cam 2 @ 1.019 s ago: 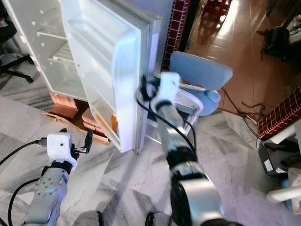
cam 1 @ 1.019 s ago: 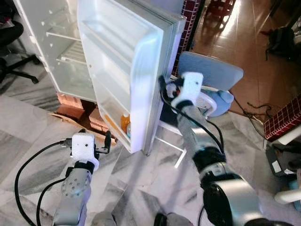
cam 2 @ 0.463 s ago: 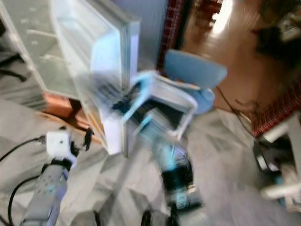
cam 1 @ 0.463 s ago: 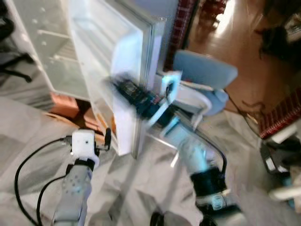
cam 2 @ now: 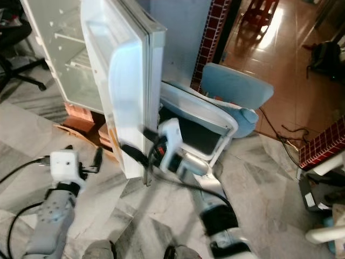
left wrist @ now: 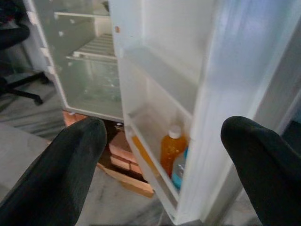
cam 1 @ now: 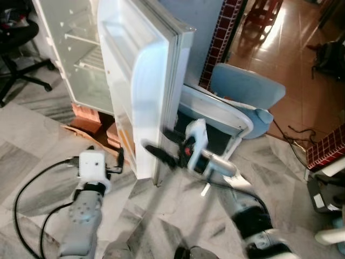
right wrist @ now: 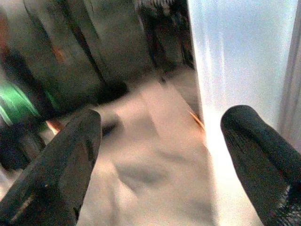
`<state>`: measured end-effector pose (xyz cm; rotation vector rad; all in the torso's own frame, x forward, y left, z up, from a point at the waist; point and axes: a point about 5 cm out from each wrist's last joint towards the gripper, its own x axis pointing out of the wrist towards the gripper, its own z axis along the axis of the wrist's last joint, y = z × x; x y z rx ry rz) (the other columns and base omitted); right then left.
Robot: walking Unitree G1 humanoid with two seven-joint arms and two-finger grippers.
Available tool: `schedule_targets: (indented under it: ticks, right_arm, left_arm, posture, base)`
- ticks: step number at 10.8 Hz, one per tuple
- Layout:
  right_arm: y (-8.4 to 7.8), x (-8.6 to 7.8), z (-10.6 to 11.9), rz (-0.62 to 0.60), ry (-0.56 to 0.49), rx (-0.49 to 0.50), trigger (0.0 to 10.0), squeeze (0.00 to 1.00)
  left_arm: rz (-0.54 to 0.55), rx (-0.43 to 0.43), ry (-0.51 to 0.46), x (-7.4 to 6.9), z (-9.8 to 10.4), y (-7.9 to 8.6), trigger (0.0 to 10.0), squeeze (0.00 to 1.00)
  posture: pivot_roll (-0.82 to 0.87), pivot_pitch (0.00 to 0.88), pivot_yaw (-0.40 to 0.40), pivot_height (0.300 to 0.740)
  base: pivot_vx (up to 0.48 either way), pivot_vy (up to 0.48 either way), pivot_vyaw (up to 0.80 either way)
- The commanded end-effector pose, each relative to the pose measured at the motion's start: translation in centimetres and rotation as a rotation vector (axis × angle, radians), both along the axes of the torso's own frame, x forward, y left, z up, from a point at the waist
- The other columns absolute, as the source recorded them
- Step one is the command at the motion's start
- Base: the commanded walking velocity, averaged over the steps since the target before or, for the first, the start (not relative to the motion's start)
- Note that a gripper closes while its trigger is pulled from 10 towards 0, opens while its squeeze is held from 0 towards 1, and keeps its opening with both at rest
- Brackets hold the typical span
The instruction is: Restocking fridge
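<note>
Right tool, fingers spread and empty, sits at the fridge door's lower edge. Door's stiff and light, so I'd push its outer edge. Orange bottle stands in the door's bottom shelf; left tool hangs released nearby.

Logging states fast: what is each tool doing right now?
Left tool: open, empty, facing the fridge door.
Right tool: open, empty, at the door's lower edge.
</note>
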<state>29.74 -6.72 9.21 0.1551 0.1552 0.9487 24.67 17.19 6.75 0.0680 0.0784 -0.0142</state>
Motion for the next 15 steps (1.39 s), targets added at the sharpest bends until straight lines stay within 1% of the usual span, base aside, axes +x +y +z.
schedule_targets:
  ticks: [1,2,3,4,5,6,7,8,9,10,11,12,14,15]
  right_arm:
    - [-1.2,0.3,-0.3,-0.132,-0.007,-0.072,10.0,0.00]
    - [-2.1,1.7,-0.3,-0.314,-0.036,-0.076,10.0,0.00]
    - [-2.1,2.0,-0.2,-0.342,-0.047,-0.067,10.0,0.00]
    - [-2.1,2.7,0.1,-0.406,-0.078,-0.068,10.0,0.00]
    - [-2.0,3.4,0.8,-0.487,-0.106,-0.068,10.0,0.00]
    - [-1.8,3.9,1.2,-0.525,-0.108,-0.048,10.0,0.00]
    - [-1.5,4.6,2.0,-0.581,-0.103,0.009,10.0,0.00]
    - [-1.0,5.5,2.8,-0.655,-0.100,0.021,10.0,0.00]
    - [-0.8,6.1,3.3,-0.698,-0.124,-0.021,10.0,0.00]
    - [-0.2,6.4,3.7,-0.707,-0.122,-0.015,10.0,0.00]
    - [0.1,6.6,3.6,-0.726,-0.107,-0.026,10.0,0.00]
    - [0.3,6.8,3.6,-0.749,-0.114,-0.043,10.0,0.00]
    - [-1.1,7.5,4.0,-0.837,-0.114,-0.046,10.0,0.00]
    - [-1.2,8.0,4.5,-0.850,-0.107,-0.029,10.0,0.00]
  left_arm:
    - [0.012,0.001,0.024,-0.1,-0.4,0.3,10.0,0.00]
    - [0.012,-0.001,0.024,-0.1,-0.4,0.4,10.0,0.00]
    - [0.013,0.000,0.026,-0.1,-0.4,0.5,10.0,0.00]
    - [0.012,0.004,0.018,0.1,-0.3,0.6,10.0,0.00]
    - [0.005,0.011,0.009,0.0,-0.1,0.5,10.0,0.00]
    - [0.003,0.011,0.009,0.1,-0.1,0.4,10.0,0.00]
    - [0.001,0.009,0.009,0.1,-0.1,0.3,10.0,0.00]
    - [-0.003,0.008,0.010,0.2,-0.2,0.1,10.0,0.00]
    - [-0.006,0.008,0.011,0.2,-0.2,0.0,10.0,0.00]
    - [-0.006,0.009,0.009,0.2,-0.2,0.0,10.0,0.00]
    - [-0.001,0.010,0.009,0.2,-0.2,0.1,10.0,0.00]
    - [0.000,0.010,0.010,0.2,-0.3,-0.1,10.0,0.00]
    - [0.002,0.008,0.013,0.1,-0.4,-0.2,10.0,0.00]
    - [0.002,0.008,0.014,0.1,-0.4,-0.2,10.0,0.00]
  posture:
    - [0.18,0.071,-0.093,0.740]
    - [0.18,0.069,-0.093,0.740]
    - [0.18,0.069,-0.093,0.740]
    - [0.19,0.065,-0.091,0.740]
    - [0.19,0.064,-0.090,0.740]
    - [0.19,0.063,-0.091,0.740]
    - [0.19,0.064,-0.090,0.740]
    - [0.19,0.065,-0.090,0.740]
    - [0.19,0.064,-0.091,0.740]
    - [0.19,0.063,-0.094,0.740]
    - [0.19,0.061,-0.098,0.740]
    - [0.19,0.060,-0.101,0.740]
    - [0.19,0.061,-0.105,0.740]
    - [0.20,0.063,-0.106,0.740]
  base:
    - [0.000,0.000,0.00]
    - [0.000,0.000,0.00]
    - [0.000,0.412,0.00]
    - [0.000,0.480,0.00]
    - [0.000,0.000,0.00]
    - [0.000,0.000,0.00]
    - [0.000,0.000,0.00]
    - [0.000,0.000,0.00]
    - [0.000,0.000,0.00]
    - [0.000,0.000,0.00]
    - [0.000,0.000,0.00]
    - [0.000,0.000,0.00]
    - [0.000,0.000,0.00]
    - [0.000,0.000,0.00]
